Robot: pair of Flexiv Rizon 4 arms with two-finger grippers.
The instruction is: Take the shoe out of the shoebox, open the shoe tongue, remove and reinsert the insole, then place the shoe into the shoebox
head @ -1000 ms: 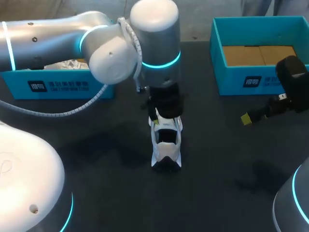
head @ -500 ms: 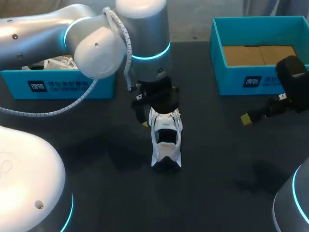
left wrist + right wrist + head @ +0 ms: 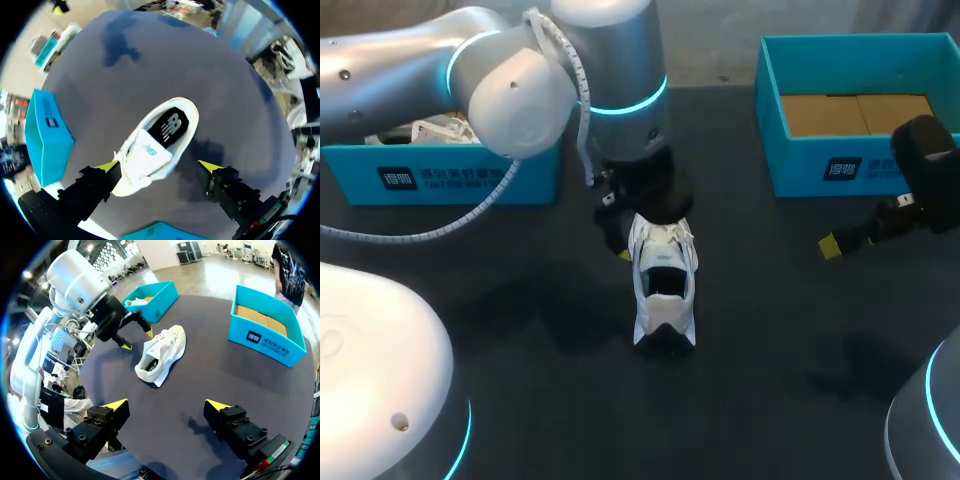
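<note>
Left end effector (image 3: 159, 167) wide over shoe (image 3: 161, 134)

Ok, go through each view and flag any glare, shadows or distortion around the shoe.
Head view: glare on the shell of the left arm, a soft shadow on the table beside the shoe. Left wrist view: shoe evenly lit, dark shadow along one side. Right wrist view: shoe clear, table edge bowed by the fisheye.

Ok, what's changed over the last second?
The left gripper rose a little and opened fully, staying over the shoe's laced end; its fingers stand open. The shoe stayed in place, and the right gripper kept still, open.
</note>
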